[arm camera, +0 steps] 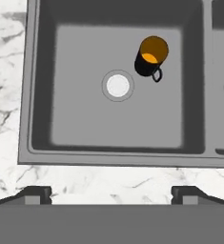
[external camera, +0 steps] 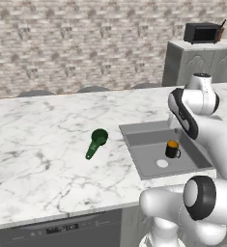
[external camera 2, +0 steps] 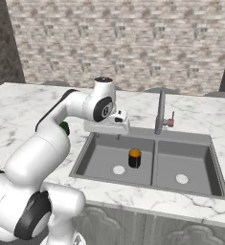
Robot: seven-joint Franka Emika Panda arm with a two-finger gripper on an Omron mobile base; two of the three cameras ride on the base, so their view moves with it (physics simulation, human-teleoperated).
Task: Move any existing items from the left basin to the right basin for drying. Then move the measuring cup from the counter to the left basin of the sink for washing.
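The measuring cup [external camera: 96, 143] lay on the counter [external camera: 37, 159], well left of the gripper [arm camera: 111, 194], whose jaws stood wide and empty. Ahead of it in the left basin [arm camera: 75, 124] sat the orange-and-black cup [arm camera: 150, 57] (upright, beside the drain). The first step looked barely begun: next, descend onto it. No writing was legible.

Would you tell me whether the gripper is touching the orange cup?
Apart: in the hand view the gripper is open over the counter edge, bare basin floor between it and the orange cup.
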